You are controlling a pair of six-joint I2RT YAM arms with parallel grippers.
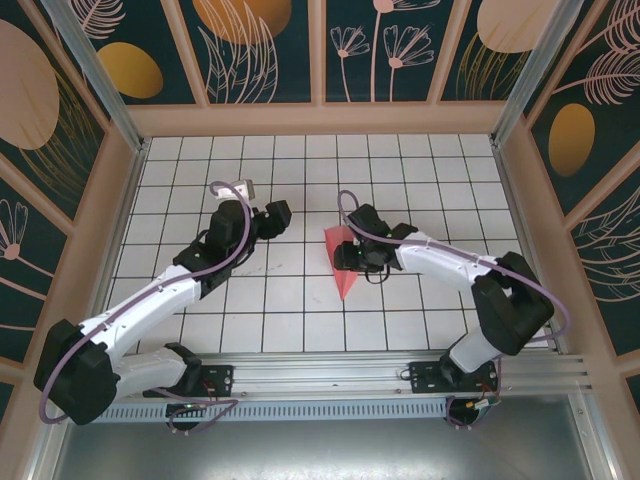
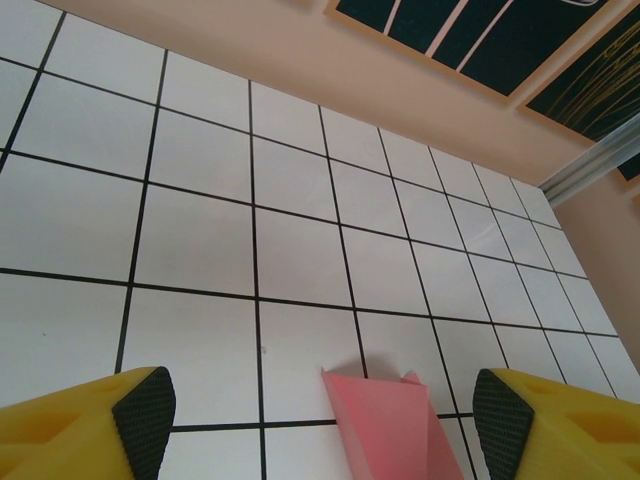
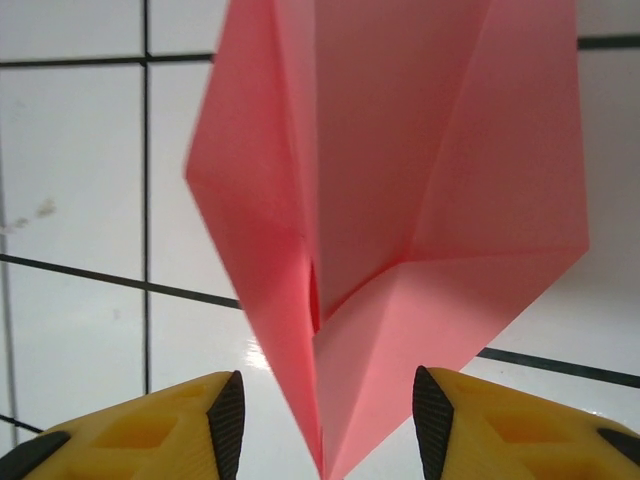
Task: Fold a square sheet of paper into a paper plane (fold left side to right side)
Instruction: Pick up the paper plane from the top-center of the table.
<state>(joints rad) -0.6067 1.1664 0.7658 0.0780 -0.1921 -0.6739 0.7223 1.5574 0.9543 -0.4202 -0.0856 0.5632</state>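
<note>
Top external view: my two arms reach in over the white tiled table (image 1: 200, 300) with its black grid lines. The paper plane (image 1: 341, 265), a slim pointed dart of thin coral-red paper, lies a little right of the table's middle. Its broad end is at 12 o'clock and its tip points to 6 o'clock, toward my bases.

My right gripper (image 1: 352, 258) sits over the dart's broad half, coming in from its 3 o'clock side. In the right wrist view the creased red paper (image 3: 400, 150) comes down from 12 o'clock, and its narrow end runs into the gap between my yellow fingers (image 3: 150, 435) with their black pads. The jaws stand apart, and the paper touches neither pad that I can see, so I am holding nothing there. I cannot tell whether the dart lies fully flat on the tiles.

My left gripper (image 1: 283, 215) hovers at about 10 o'clock from the plane, near it but clear of it. In the left wrist view its fingers (image 2: 90, 425) are spread wide with tiles and some of the red paper between them. One folded end of the red paper (image 2: 385, 430) shows at 6 o'clock.
</note>
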